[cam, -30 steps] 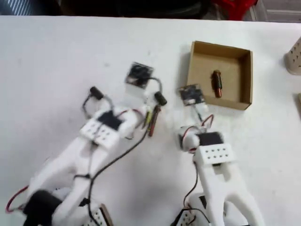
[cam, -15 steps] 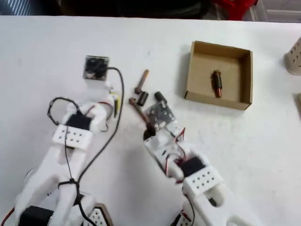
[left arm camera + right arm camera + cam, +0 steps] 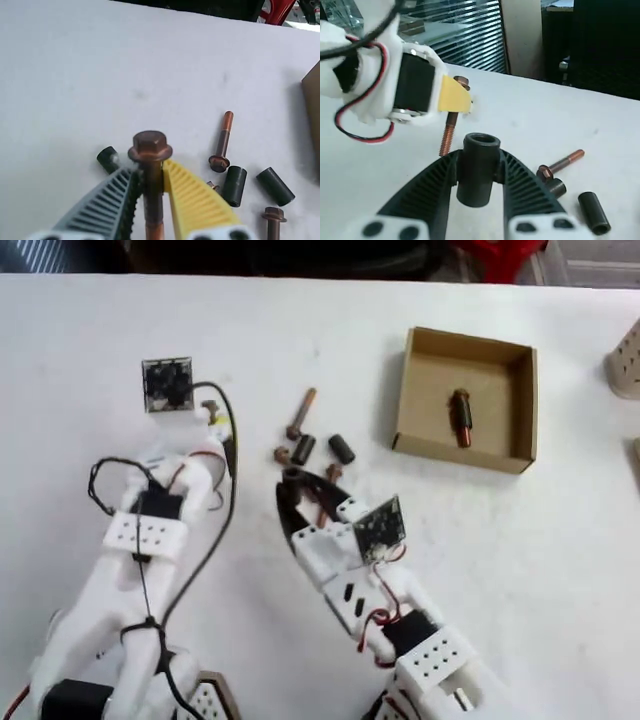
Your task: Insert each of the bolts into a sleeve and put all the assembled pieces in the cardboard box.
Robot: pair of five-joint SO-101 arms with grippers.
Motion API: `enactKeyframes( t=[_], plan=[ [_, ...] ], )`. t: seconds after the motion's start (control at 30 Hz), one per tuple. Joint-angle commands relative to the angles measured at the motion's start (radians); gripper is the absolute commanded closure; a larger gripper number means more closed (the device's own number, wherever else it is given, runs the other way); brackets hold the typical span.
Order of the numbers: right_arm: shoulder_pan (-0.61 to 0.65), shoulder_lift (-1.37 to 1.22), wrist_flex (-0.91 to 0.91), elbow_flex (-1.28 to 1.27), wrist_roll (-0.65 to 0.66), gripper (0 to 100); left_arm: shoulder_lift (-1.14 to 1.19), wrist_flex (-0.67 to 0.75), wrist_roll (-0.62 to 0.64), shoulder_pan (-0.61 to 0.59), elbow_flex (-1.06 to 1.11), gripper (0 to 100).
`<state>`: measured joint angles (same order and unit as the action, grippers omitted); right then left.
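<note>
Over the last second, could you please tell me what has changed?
The left gripper carried its bolt leftwards; the right gripper swung from the cardboard box to the loose parts and now holds a sleeve. The box and the piece inside stayed put.

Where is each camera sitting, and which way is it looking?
High view: above the table, looking down on the left gripper, the right gripper and the cardboard box.
Left wrist view: on the left wrist, looking along its own fingers, which clamp a bolt, toward a loose bolt.
Right wrist view: on the right wrist, looking over its own fingers, around a sleeve, toward the left gripper.
Shared: both wrist views show the clamped bolt and the loose bolt.
</note>
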<state>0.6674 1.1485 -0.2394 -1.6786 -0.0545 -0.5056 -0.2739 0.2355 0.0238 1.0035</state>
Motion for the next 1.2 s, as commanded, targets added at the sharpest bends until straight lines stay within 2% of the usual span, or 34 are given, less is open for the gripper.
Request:
enactKeyframes(
  t=[0.0, 0.17, 0.27, 0.47, 0.73, 0.87, 1.17],
  plan=[
    [0.019, 0.019, -0.067, -0.008, -0.011, 98.2, -0.048, 0.161, 0.017, -0.007, 0.031, 98],
    [0.016, 0.018, -0.150, -0.008, -0.012, 98.2, -0.050, 0.396, 0.017, 0.002, 0.129, 98],
    [0.015, 0.013, -0.157, 0.038, -0.011, 98.2, -0.050, 0.462, 0.017, 0.001, 0.147, 98],
    [0.019, -0.139, -0.128, 0.189, -0.017, 98.2, -0.050, 0.471, 0.018, -0.005, 0.141, 98],
    [0.015, -0.521, -0.501, 0.207, -0.011, 98.2, -0.217, 0.514, 0.018, -0.021, 0.150, 98],
    [0.015, -0.679, -0.677, 0.207, -0.011, 98.2, -0.288, 0.519, 0.018, 0.010, 0.163, 98],
    [0.012, -0.820, -0.825, 0.207, -0.011, 98.2, -0.366, 0.503, 0.012, 0.143, 0.166, 98]
  ],
)
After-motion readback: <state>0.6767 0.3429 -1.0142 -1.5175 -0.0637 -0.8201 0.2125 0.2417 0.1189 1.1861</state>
